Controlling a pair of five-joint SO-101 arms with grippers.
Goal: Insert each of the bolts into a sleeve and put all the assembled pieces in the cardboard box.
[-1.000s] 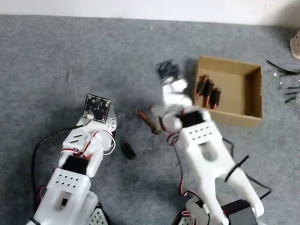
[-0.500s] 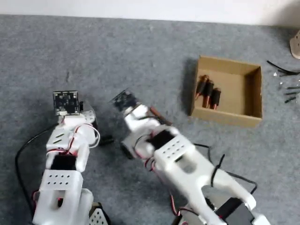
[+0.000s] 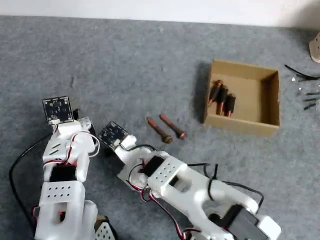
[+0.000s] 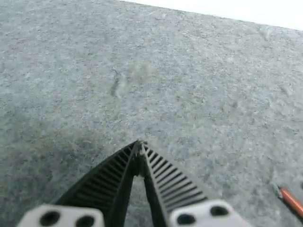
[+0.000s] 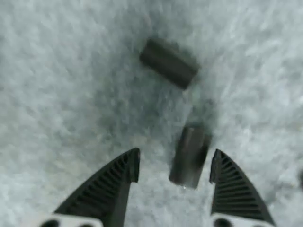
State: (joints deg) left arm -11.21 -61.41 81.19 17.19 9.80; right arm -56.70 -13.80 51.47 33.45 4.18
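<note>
My right claw [image 5: 176, 152] is spread above the grey surface [image 3: 125, 60], well away from the cardboard box [image 3: 240, 125]. One black sleeve [image 5: 188, 153] lies between its fingers, and a second sleeve [image 5: 169, 63] lies just beyond. My left claw [image 4: 138, 146] is pressed together, holding nothing. Two bolts [image 3: 173, 126] lie loose near the box, on the side towards the claws. Three assembled pieces [image 3: 221, 98] lie inside it.

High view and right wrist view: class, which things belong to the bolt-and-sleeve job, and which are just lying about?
Job: loose bolts, black sleeves, cardboard box, assembled pieces inside it.
Lying about: black strips, pale object at the edge.
</note>
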